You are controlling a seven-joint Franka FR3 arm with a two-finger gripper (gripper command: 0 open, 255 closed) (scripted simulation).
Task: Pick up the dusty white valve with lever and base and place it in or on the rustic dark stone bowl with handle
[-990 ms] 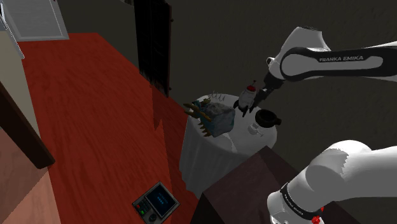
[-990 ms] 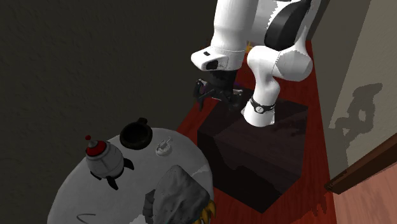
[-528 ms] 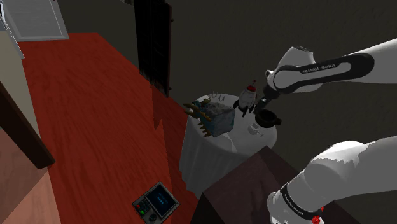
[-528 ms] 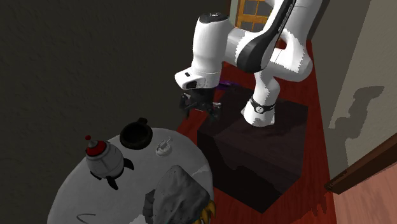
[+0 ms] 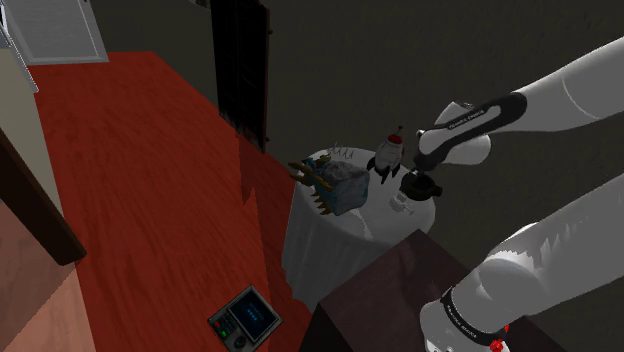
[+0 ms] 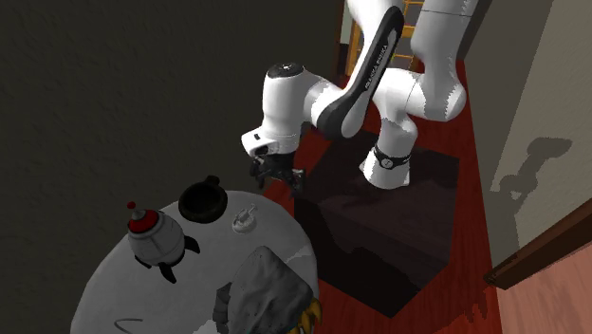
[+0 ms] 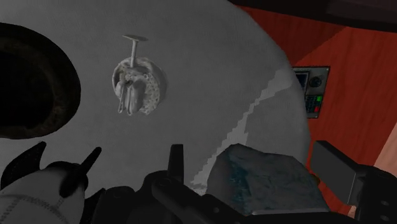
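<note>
The small white valve (image 6: pixel 245 221) with its lever and round base stands on the round white table (image 6: pixel 114 294), close to the dark stone bowl (image 6: pixel 202 199) with a handle. My gripper (image 6: pixel 275 175) hangs open and holds nothing. It is above the table's edge, toward the second exterior view's right of the bowl and valve and touching neither. In the wrist view the valve (image 7: pixel 135 86) lies ahead of the gripper, with the dark bowl (image 7: pixel 32 89) beside it. From the shoulder view the bowl (image 5: pixel 421 186) and the valve (image 5: pixel 401 207) sit just below my wrist.
A white rocket toy (image 6: pixel 152 237) with a red cap and a grey rock block (image 6: pixel 261 289) share the table. The dark stand box (image 6: pixel 379 237) is next to the table. A small control device (image 5: pixel 245 318) lies on the red floor.
The arm has swung down and toward the table. The gripper moved to the second exterior view's left, from over the stand to just beside the bowl and valve, and stayed open.
</note>
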